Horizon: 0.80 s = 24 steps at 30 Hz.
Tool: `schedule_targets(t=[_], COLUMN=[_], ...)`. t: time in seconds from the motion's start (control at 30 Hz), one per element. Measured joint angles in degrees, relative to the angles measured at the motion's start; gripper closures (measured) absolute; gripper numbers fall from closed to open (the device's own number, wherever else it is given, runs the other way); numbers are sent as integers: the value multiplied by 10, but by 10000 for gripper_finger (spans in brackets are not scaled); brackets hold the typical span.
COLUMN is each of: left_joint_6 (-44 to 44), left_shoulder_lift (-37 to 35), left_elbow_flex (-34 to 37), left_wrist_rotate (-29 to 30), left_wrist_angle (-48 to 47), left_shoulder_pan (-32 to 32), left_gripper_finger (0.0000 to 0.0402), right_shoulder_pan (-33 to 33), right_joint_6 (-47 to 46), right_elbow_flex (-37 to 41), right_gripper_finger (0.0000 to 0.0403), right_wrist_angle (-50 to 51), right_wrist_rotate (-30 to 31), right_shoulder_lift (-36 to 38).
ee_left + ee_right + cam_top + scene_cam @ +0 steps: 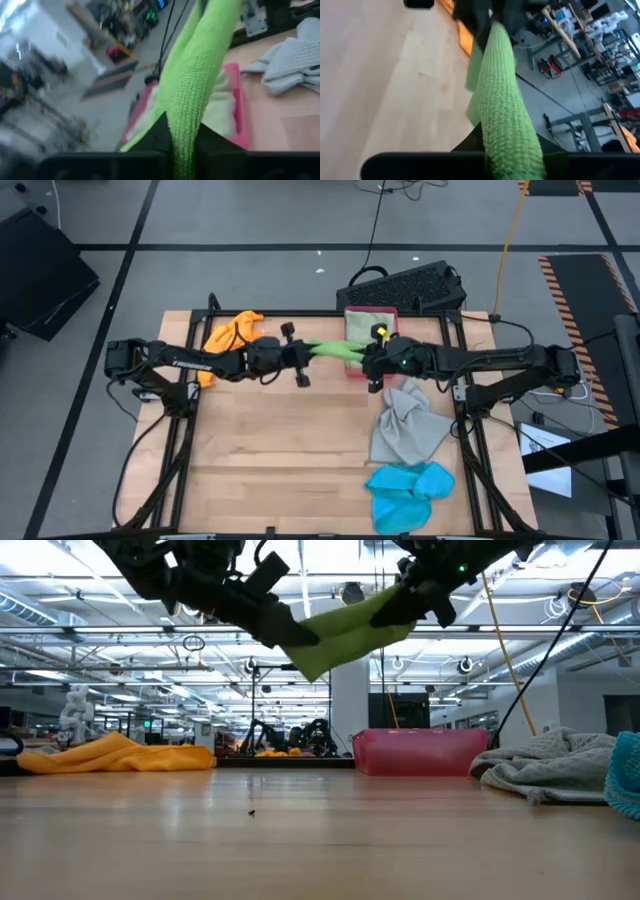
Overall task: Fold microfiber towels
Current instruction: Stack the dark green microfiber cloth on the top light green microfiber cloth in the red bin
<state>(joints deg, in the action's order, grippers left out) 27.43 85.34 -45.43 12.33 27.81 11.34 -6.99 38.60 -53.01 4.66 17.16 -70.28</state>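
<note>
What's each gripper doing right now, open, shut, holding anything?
Left gripper: shut on one end of the bright green microfiber towel, held above the table.
Right gripper: shut on its other end.

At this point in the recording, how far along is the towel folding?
One cloth looks folded so far. In hand: the bright green microfiber towel hangs stretched above the table between the left gripper and right gripper, fingers of both shut on it. Left: the crumpled orange towel, grey towel and bright blue towel; a pale cloth already lies folded in the pink-red plastic tray.
</note>
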Motion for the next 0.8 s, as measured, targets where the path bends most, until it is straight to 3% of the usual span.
schedule_targets(t=[0.07, 0.2, 0.37, 0.63, 0.8], left_joint_6=[35, 63, 121, 138, 183], left_shoulder_lift=[1, 30, 103, 234, 310], left_elbow_flex=[0, -20, -85, -242, -316], left_wrist_rotate=[-35, -78, -90, -90, -39], left_wrist_angle=[31, 84, 47, -35, -97], left_shoulder_pan=[15, 36, 51, 60, 59], left_gripper_finger=[388, 375, 371, 387, 370], right_shoulder_pan=[-19, -59, -111, -201, -239], right_joint_6=[3, 0, -8, -2, 71], right_elbow_flex=[0, -1, 0, 18, 67], right_gripper_finger=[391, 391, 391, 382, 383], right_wrist_angle=[15, 54, 85, 116, 110], right_wrist_rotate=[-4, -28, -29, -24, -54], right_shoulder_lift=[8, 21, 24, 24, 24])
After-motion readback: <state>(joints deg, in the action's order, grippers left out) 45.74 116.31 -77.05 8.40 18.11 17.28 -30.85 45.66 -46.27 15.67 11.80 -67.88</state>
